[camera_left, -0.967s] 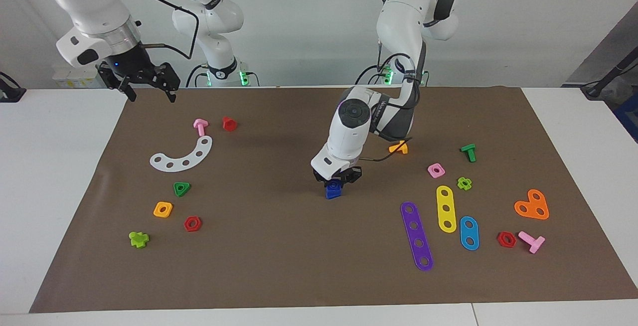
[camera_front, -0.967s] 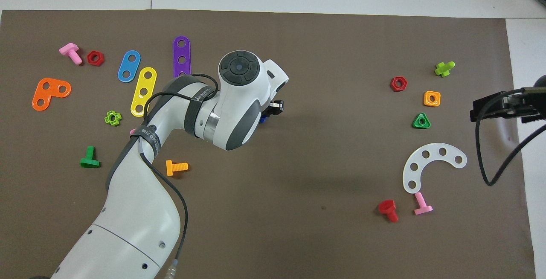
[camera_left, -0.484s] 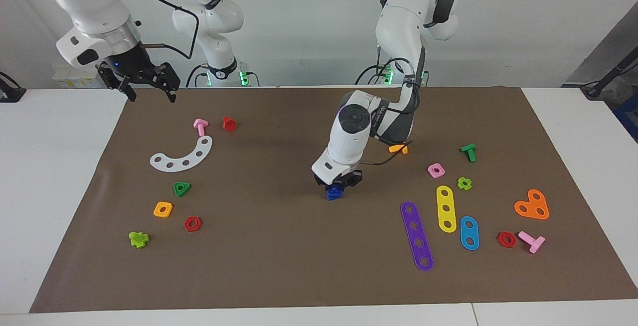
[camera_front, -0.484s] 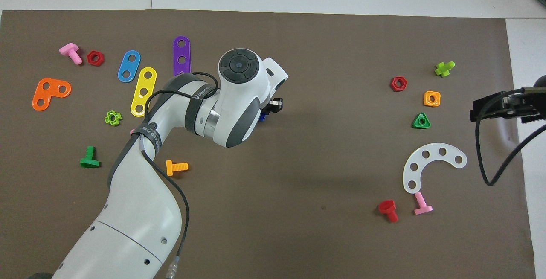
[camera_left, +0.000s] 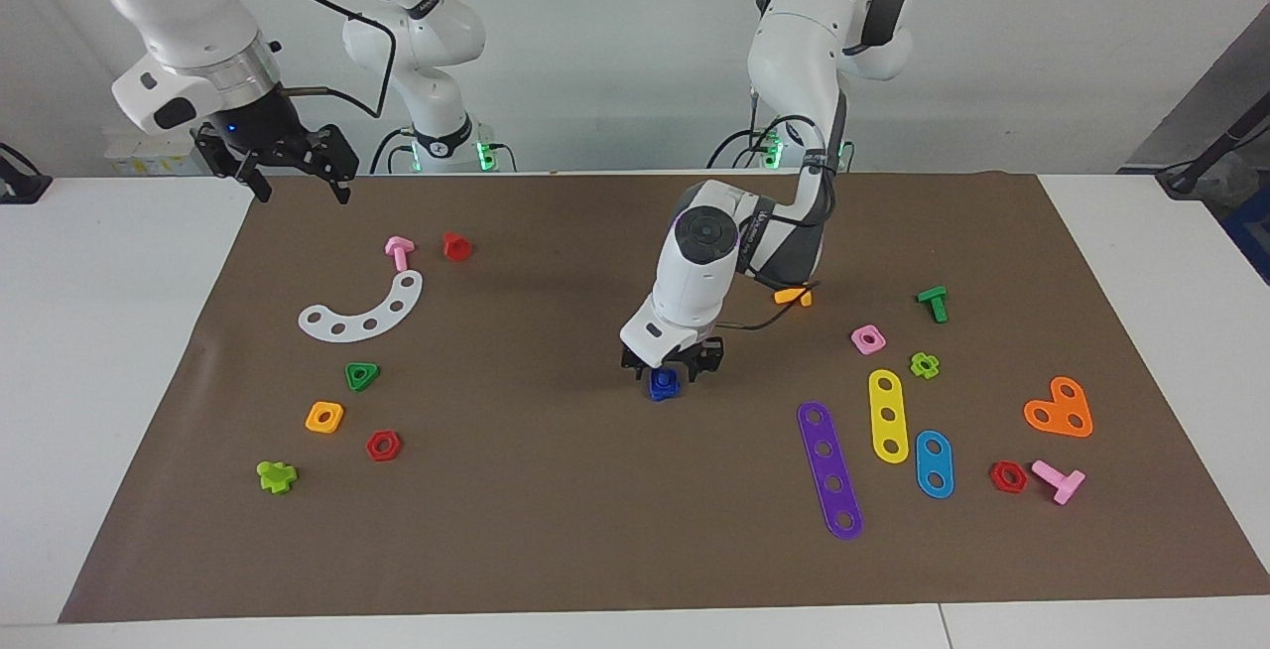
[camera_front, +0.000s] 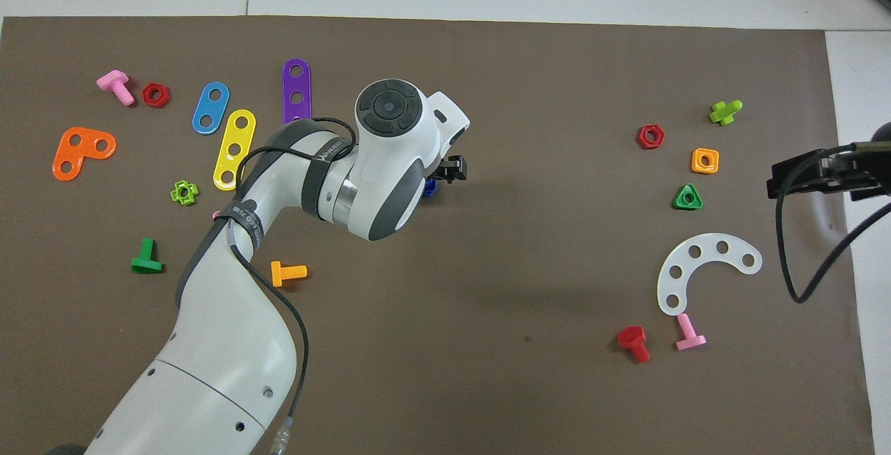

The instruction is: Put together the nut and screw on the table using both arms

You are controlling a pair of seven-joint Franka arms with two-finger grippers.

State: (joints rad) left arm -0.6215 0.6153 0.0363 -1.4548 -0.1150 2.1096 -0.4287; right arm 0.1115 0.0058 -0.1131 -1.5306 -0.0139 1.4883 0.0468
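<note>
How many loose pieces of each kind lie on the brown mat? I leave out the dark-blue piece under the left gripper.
Screws: 6
Nuts: 6
Flat plates with holes: 5
Total: 17

Both arms are glossy white with rounded, jointed shells; the left arm (camera_left: 789, 54) carries dark grey padding at its elbow and forearm, a round dark grey cap with concentric rings on its wrist, and a thin black cable strapped along it by a black band with white lettering; the right arm (camera_left: 179, 4) shows a silver metal ring above its black gripper (camera_left: 293, 168), a small blue light, and a looping black cable; green lights glow at both bases.
</note>
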